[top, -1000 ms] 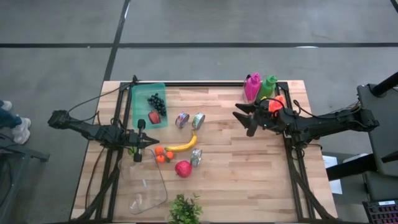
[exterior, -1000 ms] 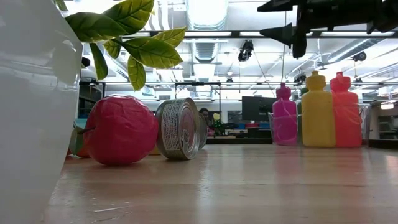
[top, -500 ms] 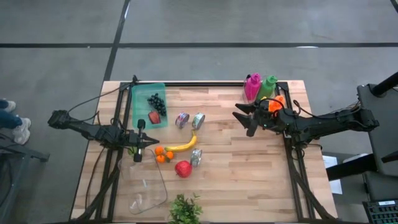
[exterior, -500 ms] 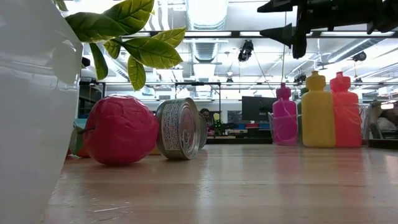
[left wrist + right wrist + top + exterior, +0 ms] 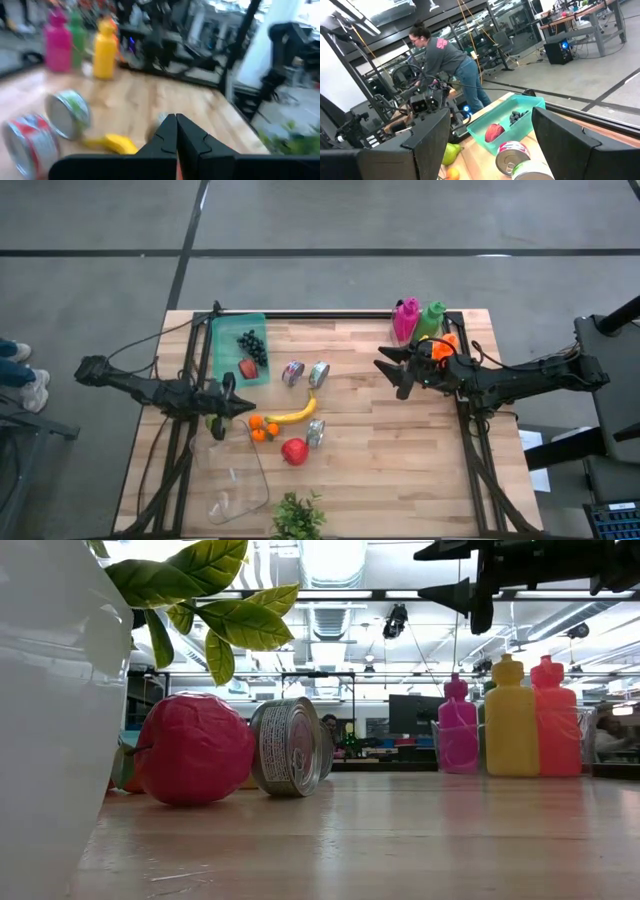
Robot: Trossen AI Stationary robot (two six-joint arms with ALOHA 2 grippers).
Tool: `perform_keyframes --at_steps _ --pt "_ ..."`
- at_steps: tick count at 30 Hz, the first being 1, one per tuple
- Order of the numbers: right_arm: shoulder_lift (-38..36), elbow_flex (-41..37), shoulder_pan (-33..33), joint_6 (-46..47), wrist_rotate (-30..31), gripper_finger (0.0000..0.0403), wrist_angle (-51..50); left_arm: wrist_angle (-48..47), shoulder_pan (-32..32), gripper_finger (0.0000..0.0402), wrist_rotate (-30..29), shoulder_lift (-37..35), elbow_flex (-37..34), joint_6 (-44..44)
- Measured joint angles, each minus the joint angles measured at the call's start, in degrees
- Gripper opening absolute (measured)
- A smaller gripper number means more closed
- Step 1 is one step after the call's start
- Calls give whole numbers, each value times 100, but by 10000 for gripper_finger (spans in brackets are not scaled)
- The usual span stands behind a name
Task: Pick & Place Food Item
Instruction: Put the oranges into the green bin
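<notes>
My left gripper (image 5: 243, 407) is shut and empty, pointing level toward the table's right, just left of three oranges (image 5: 262, 427) and a banana (image 5: 296, 413). A red apple (image 5: 294, 451) lies on the table beside a can (image 5: 315, 432). Behind the gripper stands a green tray (image 5: 228, 330) holding dark grapes (image 5: 252, 345) and a red fruit (image 5: 247, 367). A green pear (image 5: 449, 152) lies under the left arm. My right gripper (image 5: 391, 376) hangs open above the table's right half, with nothing between its fingers.
Two cans (image 5: 293, 372) (image 5: 319, 373) lie beyond the banana. Pink (image 5: 405, 318), green (image 5: 432, 318) and orange (image 5: 446, 340) bottles stand at the far right. A potted plant (image 5: 298, 518) and a clear container (image 5: 238, 480) sit near the front edge. A person (image 5: 445, 55) bends over beyond the table.
My left gripper has rolled a little about the line it points along, staying shut and at the same spot by the oranges. The food items have not moved.
</notes>
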Motion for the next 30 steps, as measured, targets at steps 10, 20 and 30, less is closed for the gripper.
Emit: perform_keyframes --at_steps 10,20,30 --pt "0 -2 0 0 0 276 -2 496 -21 0 -195 1170 45 -138" --pt "0 -2 0 0 0 276 -2 -2970 24 0 -216 2580 3076 -67" --pt "0 -2 -2 0 0 276 -1 -4110 74 0 -763 4272 4891 -544"
